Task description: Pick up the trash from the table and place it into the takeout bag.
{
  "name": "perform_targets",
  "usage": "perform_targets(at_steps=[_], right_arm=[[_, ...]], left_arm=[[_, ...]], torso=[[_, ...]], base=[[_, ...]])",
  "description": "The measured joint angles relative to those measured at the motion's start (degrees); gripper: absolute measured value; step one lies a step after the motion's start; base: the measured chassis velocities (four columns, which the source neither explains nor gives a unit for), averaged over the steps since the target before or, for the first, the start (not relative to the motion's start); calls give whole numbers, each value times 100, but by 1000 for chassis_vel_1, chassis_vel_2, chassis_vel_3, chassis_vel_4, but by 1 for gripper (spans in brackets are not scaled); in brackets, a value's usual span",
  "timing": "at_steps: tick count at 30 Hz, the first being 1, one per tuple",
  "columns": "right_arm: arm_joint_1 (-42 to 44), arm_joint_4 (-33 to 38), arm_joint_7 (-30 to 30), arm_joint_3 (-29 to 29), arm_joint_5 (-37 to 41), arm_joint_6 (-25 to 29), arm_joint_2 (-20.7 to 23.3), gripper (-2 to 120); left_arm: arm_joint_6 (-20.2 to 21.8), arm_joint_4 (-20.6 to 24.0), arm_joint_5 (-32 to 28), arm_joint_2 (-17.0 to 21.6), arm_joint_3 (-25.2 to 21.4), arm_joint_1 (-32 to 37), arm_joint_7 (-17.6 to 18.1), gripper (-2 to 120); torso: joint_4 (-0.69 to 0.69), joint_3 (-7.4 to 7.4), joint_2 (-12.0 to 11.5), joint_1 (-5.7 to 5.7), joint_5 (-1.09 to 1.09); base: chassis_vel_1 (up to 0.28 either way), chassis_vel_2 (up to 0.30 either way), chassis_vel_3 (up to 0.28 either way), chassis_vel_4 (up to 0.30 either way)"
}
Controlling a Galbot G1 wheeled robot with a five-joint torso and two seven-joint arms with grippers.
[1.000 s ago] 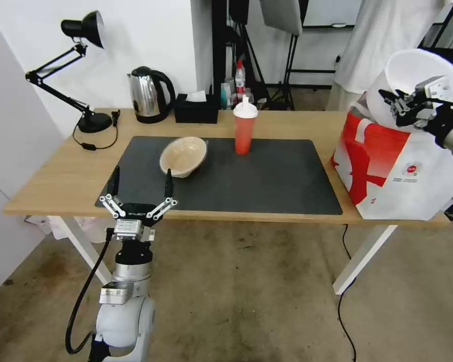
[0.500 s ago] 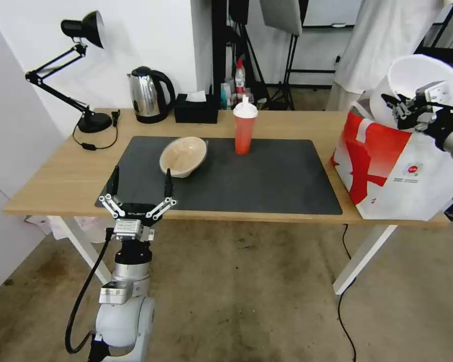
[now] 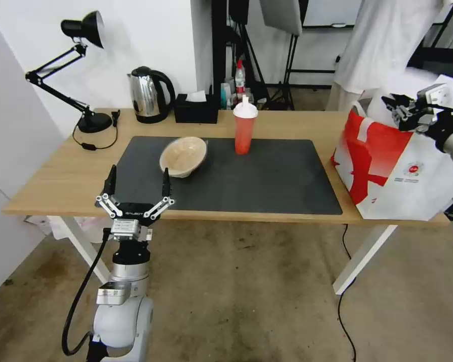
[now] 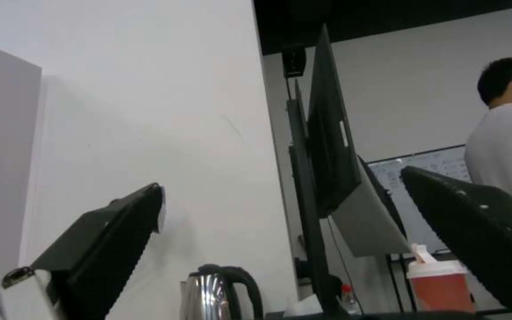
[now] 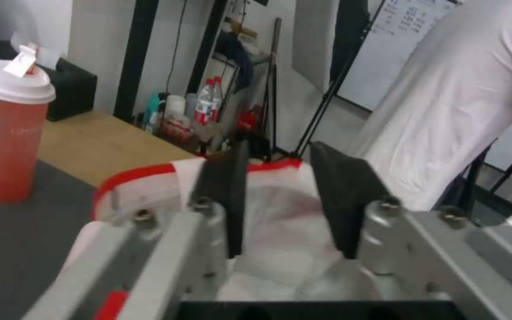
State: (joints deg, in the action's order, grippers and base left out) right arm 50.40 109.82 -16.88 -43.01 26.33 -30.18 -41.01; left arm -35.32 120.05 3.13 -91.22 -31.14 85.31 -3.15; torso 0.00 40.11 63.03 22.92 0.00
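The takeout bag (image 3: 402,171) stands at the table's (image 3: 60,181) right end. My right gripper (image 3: 395,108) hovers over its open mouth, open, with nothing between its fingers (image 5: 339,195). In the right wrist view a pale white shape lies inside the bag (image 5: 138,178) below the fingers; I cannot tell what it is. The beige paper-pulp bowl (image 3: 183,156) lies tilted on the dark mat (image 3: 267,176). The red cup with its white lid (image 3: 245,128) stands upright to the right of it. My left gripper (image 3: 137,182) is open at the table's near edge, just in front of the beige bowl.
A steel kettle (image 3: 148,94), a black tissue box (image 3: 196,108) and a black desk lamp (image 3: 80,30) stand along the table's back left. A person in white stands behind the bag. The mat's right half is bare except for the red cup.
The white bowl my right gripper held above the bag is gone from its fingers, and the gripper has opened and sunk a little. My left gripper has stayed at the same height.
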Motion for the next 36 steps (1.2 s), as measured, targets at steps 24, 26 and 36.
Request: perform_targets(at_steps=[24,26,36], right_arm=[[-161,137,27,50,30,34,29,100],[-214,202,34,48,34,49,52,100],[-329,460,172,49,179,179,90,100]], left_arm=[[-8,48,4,-2,7,33,1,100],[-8,49,4,-3,7,22,1,100],[-1,48,5,-3,6,-10,2,100]], torso=[[0,0,0,0,0],[0,0,0,0,0],[0,0,0,0,0]], base=[[0,0,0,0],[0,0,0,0],[0,0,0,0]])
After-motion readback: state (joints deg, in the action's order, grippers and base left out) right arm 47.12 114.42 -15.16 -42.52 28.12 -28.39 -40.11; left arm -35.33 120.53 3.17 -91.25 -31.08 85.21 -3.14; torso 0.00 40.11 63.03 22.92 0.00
